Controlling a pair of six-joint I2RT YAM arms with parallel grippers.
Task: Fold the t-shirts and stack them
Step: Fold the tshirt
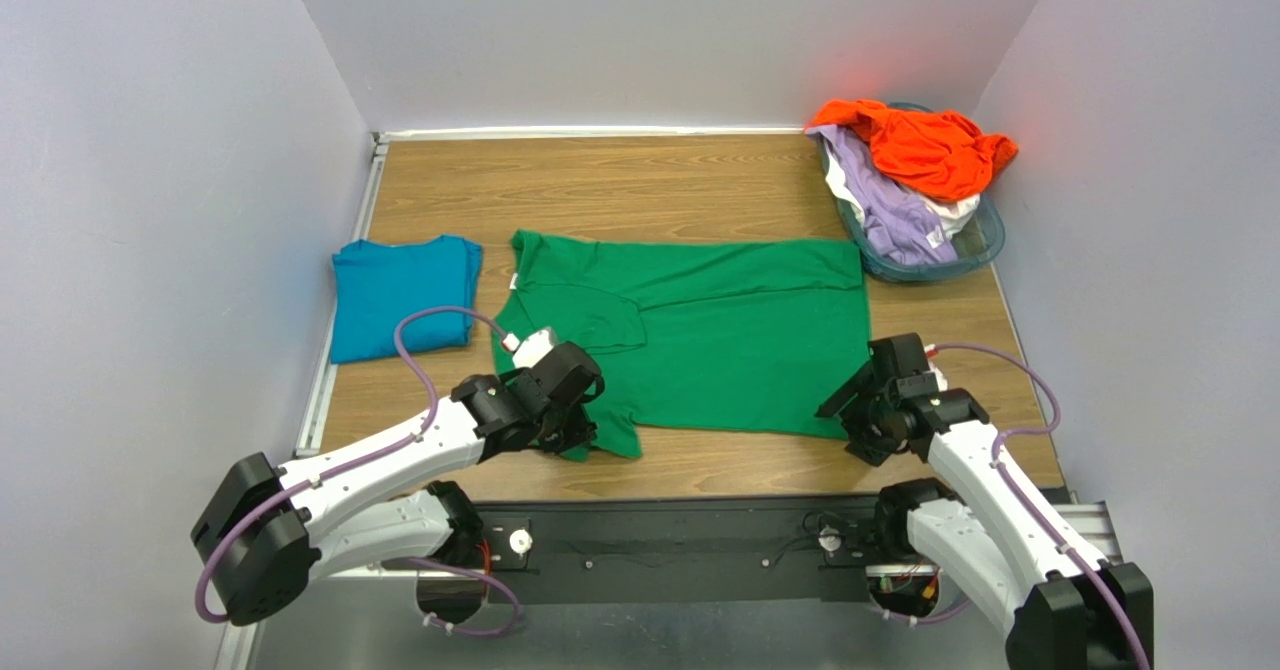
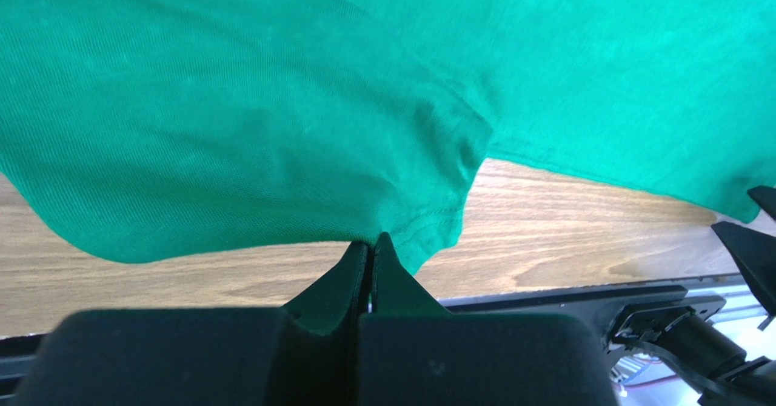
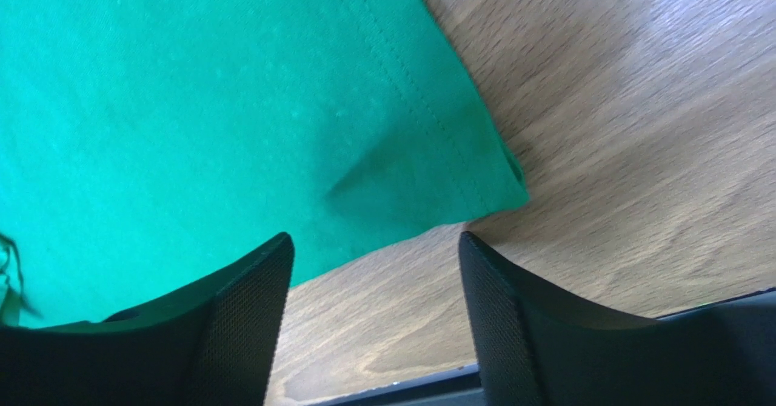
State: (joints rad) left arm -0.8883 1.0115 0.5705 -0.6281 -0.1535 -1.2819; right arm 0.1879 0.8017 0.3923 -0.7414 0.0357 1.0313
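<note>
The bright green soft cloth short-sleeved t-shirt (image 1: 706,333) is lying flat in the middle of the wooden table (image 1: 631,175). The left gripper (image 2: 371,251) is pinching its sleeve hem, jaws fully closed. The right gripper (image 3: 375,270) is standing open and holding nothing, with the hem corner just ahead at 12 o'clock. I think it should be reaching deeper over that corner before closing. From the green shirt, the folded teal-blue cloth shirt (image 1: 398,295) is lying at 9 o'clock and the clear bluish plastic basket (image 1: 984,243) at 2 o'clock. Nothing seems to be blocking the way.

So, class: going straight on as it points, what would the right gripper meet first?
Probably the near corner of the green t-shirt, just ahead of the open right gripper; depth is unclear.
</note>
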